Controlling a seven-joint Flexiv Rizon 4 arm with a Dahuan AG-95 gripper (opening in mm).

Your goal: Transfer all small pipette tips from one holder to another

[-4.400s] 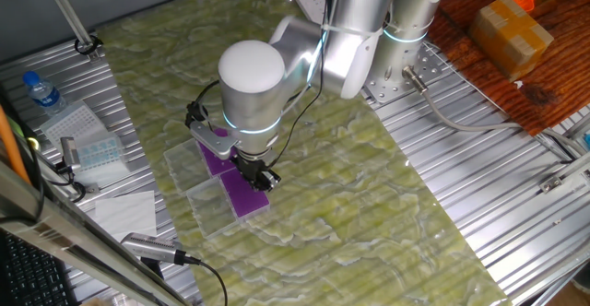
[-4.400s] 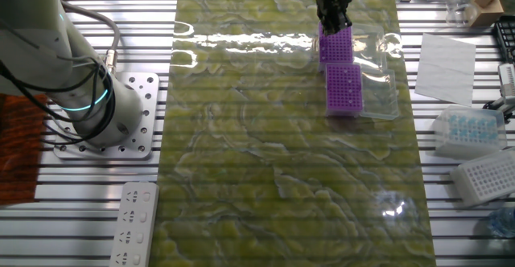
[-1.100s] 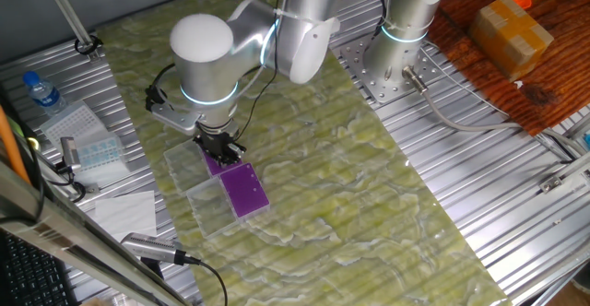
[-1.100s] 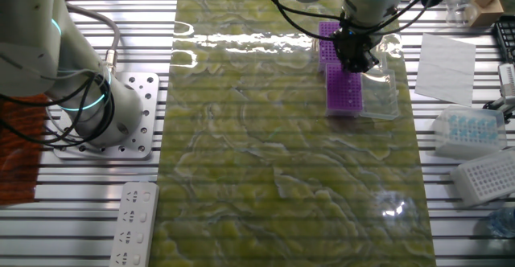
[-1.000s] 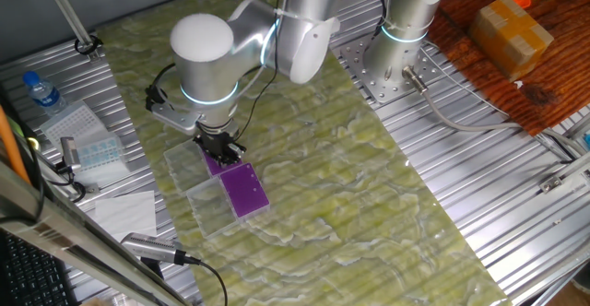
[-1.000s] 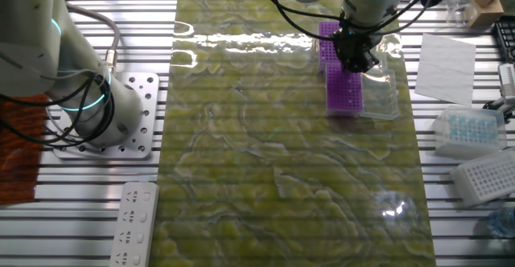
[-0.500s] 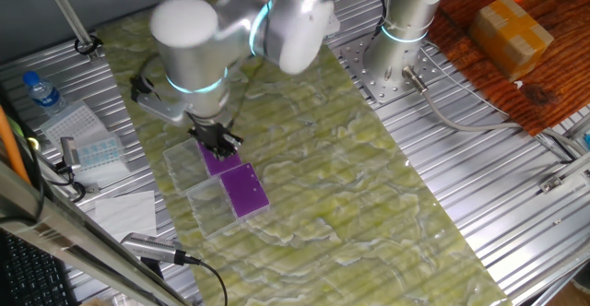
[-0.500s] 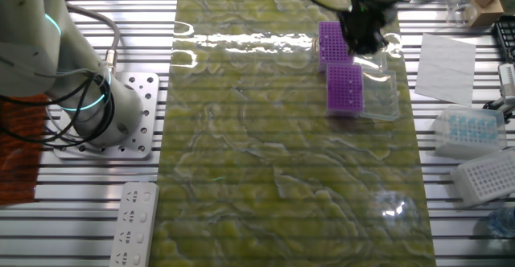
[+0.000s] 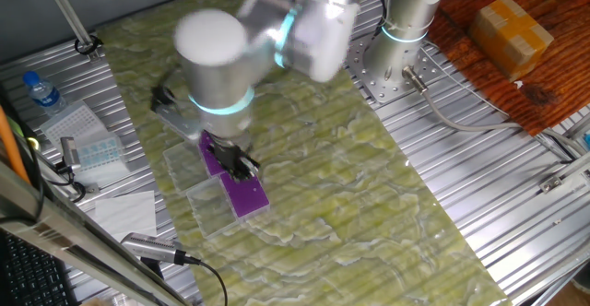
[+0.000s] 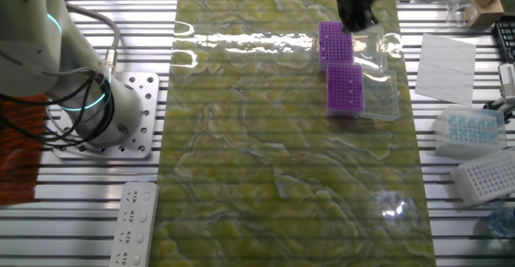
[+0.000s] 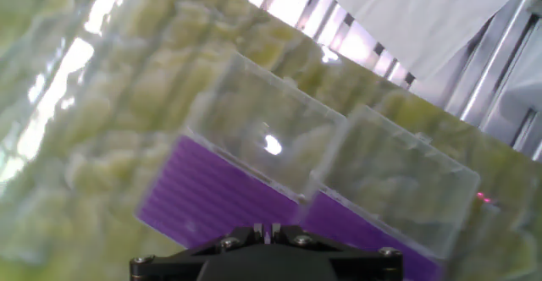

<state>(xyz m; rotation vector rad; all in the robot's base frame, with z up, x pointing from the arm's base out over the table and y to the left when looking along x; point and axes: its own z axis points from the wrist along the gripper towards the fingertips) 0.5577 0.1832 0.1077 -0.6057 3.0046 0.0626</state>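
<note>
Two purple racks lie end to end on the green mat, the far rack [image 10: 335, 42] and the near rack [image 10: 344, 88]; they also show in one fixed view [image 9: 214, 157] [image 9: 245, 194]. A clear lid [image 10: 380, 98] lies beside each. My gripper [image 10: 354, 10] is blurred, above the far rack's right edge; in one fixed view it [image 9: 238, 165] hangs over where the racks meet. In the hand view the gripper [image 11: 268, 230] is nearly shut and empty above the purple rack [image 11: 212, 201]. Tips in the racks are too small to make out.
A pale blue tip box [image 10: 467, 126] and a white rack [image 10: 487, 178] stand right of the mat. White paper [image 10: 447, 66] lies beside them. A water bottle [image 9: 41, 92] is at the left. A second arm's base [image 10: 80, 82] stands on the rails.
My gripper has lifted from the racks' right side and moved toward the far rack; the arm is blurred with motion. The racks and lids have not moved.
</note>
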